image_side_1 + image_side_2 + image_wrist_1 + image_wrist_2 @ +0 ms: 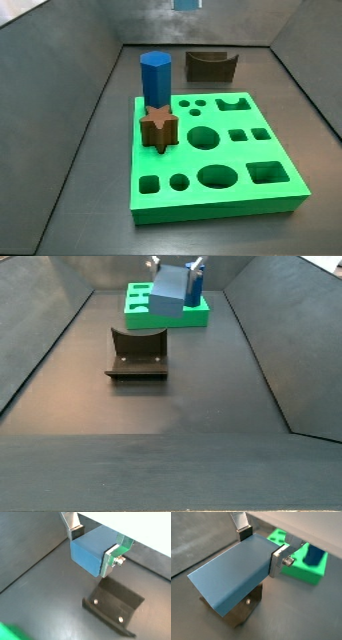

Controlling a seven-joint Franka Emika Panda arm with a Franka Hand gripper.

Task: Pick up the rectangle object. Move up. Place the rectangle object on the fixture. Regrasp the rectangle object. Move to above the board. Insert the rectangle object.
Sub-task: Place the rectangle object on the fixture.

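Now | my pincer (93, 546) clamps the rectangle object (90, 553) high above the fixture (115, 606) | risk: block tilts off the notch on release.

Side views face oppositely, sharing board (214, 150) and fixture (138, 354).

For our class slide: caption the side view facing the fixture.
Gripper holds the rectangle object above the fixture.
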